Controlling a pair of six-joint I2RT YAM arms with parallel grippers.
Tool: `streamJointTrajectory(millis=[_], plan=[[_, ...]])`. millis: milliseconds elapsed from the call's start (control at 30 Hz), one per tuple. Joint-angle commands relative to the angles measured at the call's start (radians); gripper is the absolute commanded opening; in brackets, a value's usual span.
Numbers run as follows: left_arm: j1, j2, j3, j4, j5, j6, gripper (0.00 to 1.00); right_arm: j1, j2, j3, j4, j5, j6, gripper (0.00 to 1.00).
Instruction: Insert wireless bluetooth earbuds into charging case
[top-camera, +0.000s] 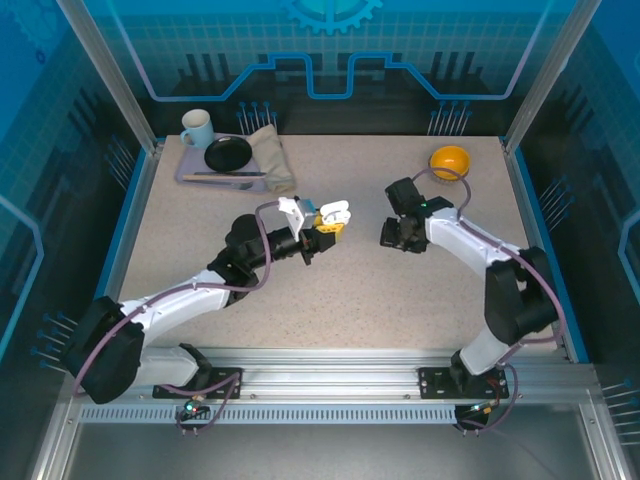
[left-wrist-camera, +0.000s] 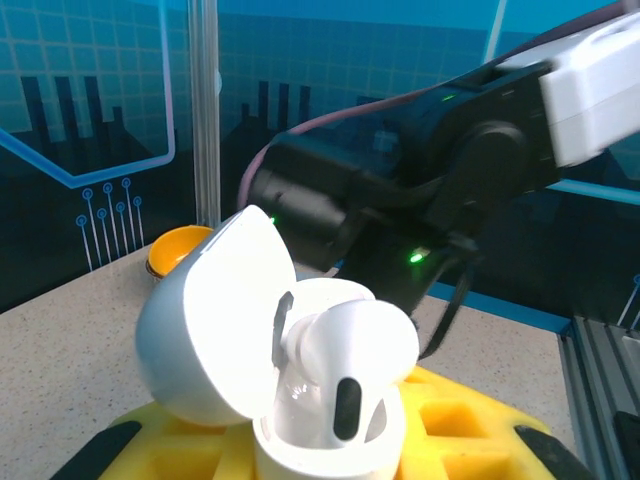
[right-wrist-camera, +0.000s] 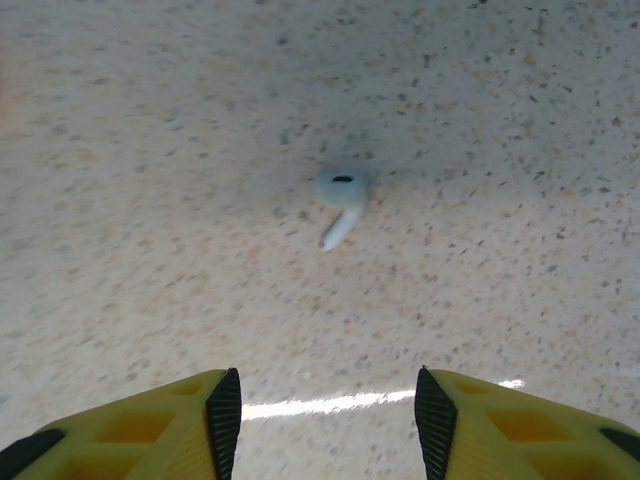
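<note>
The left gripper (top-camera: 332, 224) is clamping the small white charging case (left-wrist-camera: 215, 330), its rounded lid swinging open to the left. One glossy white earbud (left-wrist-camera: 350, 345) is sitting in the case, its bulbous head sticking out and a dark oval showing on its stem. The right gripper (right-wrist-camera: 328, 405) is hovering with jaws apart and nothing between them over the speckled table (right-wrist-camera: 150, 120), where a second white earbud (right-wrist-camera: 340, 203) is lying on its side, stem pointing toward the gripper.

Small glossy plastic charging case (left-wrist-camera: 215, 330): white
Tiny stemmed plastic earbud (right-wrist-camera: 341, 200): white, black slot
Stone-look tabletop (right-wrist-camera: 150, 150): beige, dark speckles
Right end effector (right-wrist-camera: 320, 425): yellow, black pads
</note>
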Motion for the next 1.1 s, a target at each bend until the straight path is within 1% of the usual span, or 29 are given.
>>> streamJointTrajectory(millis=[0,167,400,733,1067], plan=[[0.009,-0.037,-0.017,0.059,0.034,0.011,0.0,-0.011,0.087,0.088,-0.066,0.083,0.033,0.52],[0.01,-0.05,-0.025,0.06,0.034,0.013,0.0,-0.011,0.206,0.189,-0.124,0.12,0.055,0.51],[0.012,-0.051,-0.033,0.065,0.033,0.014,0.0,-0.011,0.312,0.277,-0.155,0.126,0.064,0.5],[0.017,-0.046,-0.029,0.068,0.033,0.015,0.0,-0.013,0.396,0.318,-0.159,0.14,0.042,0.49],[0.017,-0.033,-0.024,0.071,0.033,0.01,0.0,-0.023,0.425,0.32,-0.153,0.152,0.036,0.46]])
